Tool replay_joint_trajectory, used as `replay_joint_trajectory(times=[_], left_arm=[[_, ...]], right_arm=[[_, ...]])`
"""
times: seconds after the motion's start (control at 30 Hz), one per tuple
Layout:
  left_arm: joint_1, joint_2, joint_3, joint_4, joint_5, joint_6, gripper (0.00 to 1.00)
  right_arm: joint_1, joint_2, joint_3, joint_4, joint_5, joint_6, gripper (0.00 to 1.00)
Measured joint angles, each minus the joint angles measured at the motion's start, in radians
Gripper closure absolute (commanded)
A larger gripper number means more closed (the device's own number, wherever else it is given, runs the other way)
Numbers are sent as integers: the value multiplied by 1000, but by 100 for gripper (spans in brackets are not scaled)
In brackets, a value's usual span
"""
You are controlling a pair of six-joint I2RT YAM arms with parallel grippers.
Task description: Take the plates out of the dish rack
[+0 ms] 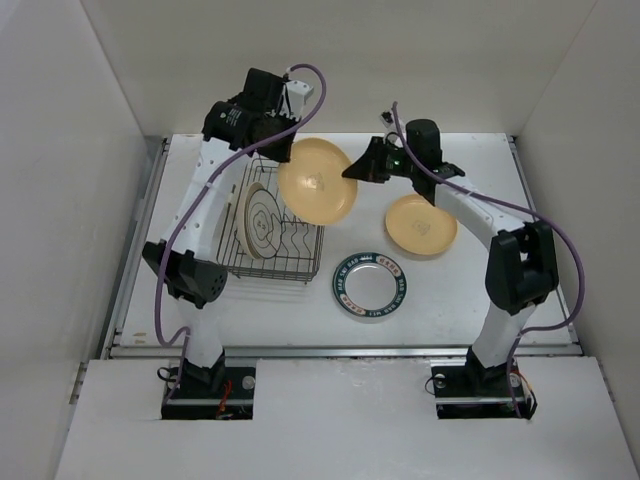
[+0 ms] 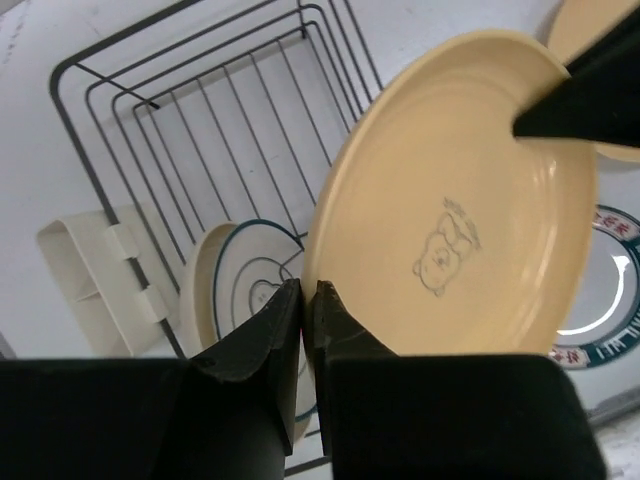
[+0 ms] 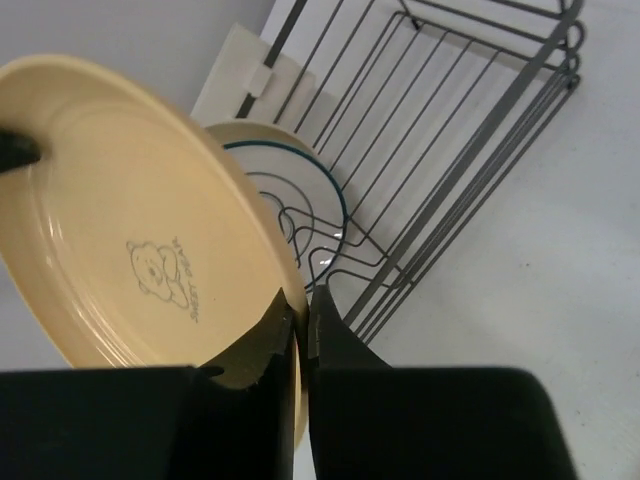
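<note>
Roughly half done, by my read. Two plates were already out, flat on the desk: a second tan plate on the right side, and a teal-rimmed plate just beside the near right corner of the dish rack.

A third, the held tan plate, was in the air by the rack's far right corner, tilted, with its bear motif showing in both wrist views. The left gripper had its jaws clenched on one rim of it. The right gripper had its jaws clenched on the opposite rim. Both were grasping the same plate, so I judged this a handover, probably left to right. The next move likely called for the left jaws to let go first.

Left to do: set this plate down, then take out the ringed white plate. It stood on edge in the rack between the divider prongs, toward the left side. Another tan plate stood behind it in the rack, also still to come out.

In the way:
- The left arm ran over the rack's left side, close to the ringed white plate.
- A cream plastic holder sat just beside the rack; I could not tell if it was attached.
- The two desk plates took up much of the right side, and the right arm hung over the second tan plate, so a drop spot needed care.
</note>
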Motion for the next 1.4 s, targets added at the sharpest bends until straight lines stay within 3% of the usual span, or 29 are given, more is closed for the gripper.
replay_joint_trajectory(times=[0.03, 0.1, 0.17, 0.2, 0.3, 0.53, 0.77, 1.0, 1.1, 1.13, 1.3, 1.4], left_arm=[[7, 6, 0, 8, -10, 0, 97], [22, 13, 0, 14, -17, -1, 78], [21, 15, 0, 15, -19, -6, 43], [16, 15, 0, 13, -19, -6, 13], [2, 15, 0, 7, -40, -13, 0], [-5, 10, -37, 2, -187, -11, 0], [-3, -5, -109, 2, -459, 11, 3], [5, -9, -250, -22, -546, 15, 4], [7, -11, -251, -21, -568, 15, 4], [7, -11, -251, -20, -575, 15, 4], [7, -11, -251, -19, -588, 15, 4], [7, -11, -253, -19, -595, 15, 4]], right_arm=[[0, 0, 0, -7, -20, -8, 100], [1, 1, -5, -2, -37, -10, 100], [-2, 1, -19, 21, -34, 0, 100], [-6, 0, -32, 34, -24, 14, 100], [-45, -5, -87, 52, -3, 66, 100], [-206, -90, -266, 60, 71, 159, 100], [-303, -263, -363, -90, 313, 138, 100], [-342, -323, -480, -223, 522, 124, 99], [-346, -311, -502, -268, 584, 134, 85], [-346, -307, -507, -279, 609, 136, 68], [-346, -283, -509, -284, 664, 150, 34], [-346, -259, -509, -299, 688, 144, 33]])
